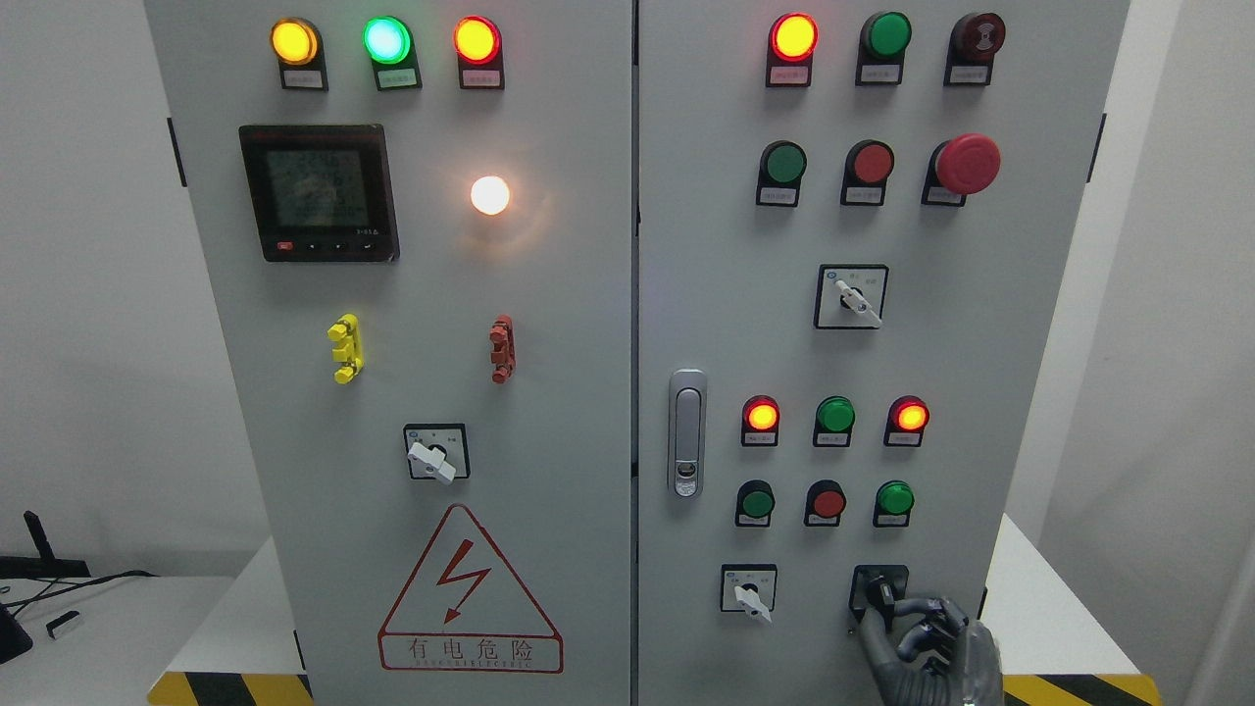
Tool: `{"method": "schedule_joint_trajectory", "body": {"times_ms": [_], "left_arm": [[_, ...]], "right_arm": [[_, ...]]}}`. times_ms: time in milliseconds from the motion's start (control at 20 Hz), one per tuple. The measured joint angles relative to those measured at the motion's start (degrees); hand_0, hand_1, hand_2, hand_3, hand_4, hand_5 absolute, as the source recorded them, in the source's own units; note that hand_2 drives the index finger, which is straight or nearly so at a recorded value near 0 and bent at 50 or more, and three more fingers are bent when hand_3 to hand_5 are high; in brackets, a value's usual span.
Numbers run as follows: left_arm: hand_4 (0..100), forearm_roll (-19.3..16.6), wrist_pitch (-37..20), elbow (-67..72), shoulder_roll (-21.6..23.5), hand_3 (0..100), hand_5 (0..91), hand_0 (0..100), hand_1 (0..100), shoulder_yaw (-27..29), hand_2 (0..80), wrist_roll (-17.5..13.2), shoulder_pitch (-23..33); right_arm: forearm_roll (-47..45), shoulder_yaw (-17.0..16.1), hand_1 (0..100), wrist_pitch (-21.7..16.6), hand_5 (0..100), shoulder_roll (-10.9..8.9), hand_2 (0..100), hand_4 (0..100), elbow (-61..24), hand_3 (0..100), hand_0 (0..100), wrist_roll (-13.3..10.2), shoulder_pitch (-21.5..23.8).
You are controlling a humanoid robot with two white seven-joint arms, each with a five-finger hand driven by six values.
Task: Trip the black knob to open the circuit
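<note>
The black knob [879, 589] sits in a black square plate at the bottom right of the cabinet's right door [706, 294], its handle pointing up and slightly left. My right hand [880, 614] comes up from the bottom edge just below it. The thumb lies to the knob's lower left and the curled fingers [922, 618] to its lower right, pinching the knob's lower end. My left hand does not show.
A white selector switch [750, 594] stands left of the black knob. Above are a row of push buttons [828, 503] and lit indicator lamps [762, 417]. The door latch [687, 432] is on the left of this door. The cabinet stands on a white table [1039, 598].
</note>
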Motion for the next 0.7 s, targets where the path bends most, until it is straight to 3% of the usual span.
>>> {"method": "schedule_joint_trajectory", "body": {"times_ms": [701], "left_arm": [[0,0.0,0.0,0.0,0.0,0,0.0,12,39,0.0,0.0,0.0,0.0]], "right_arm": [[-0.2,-0.2,81,-0.1,95,0.0,57,87,0.0,91,46,-0.1,0.0]]}}
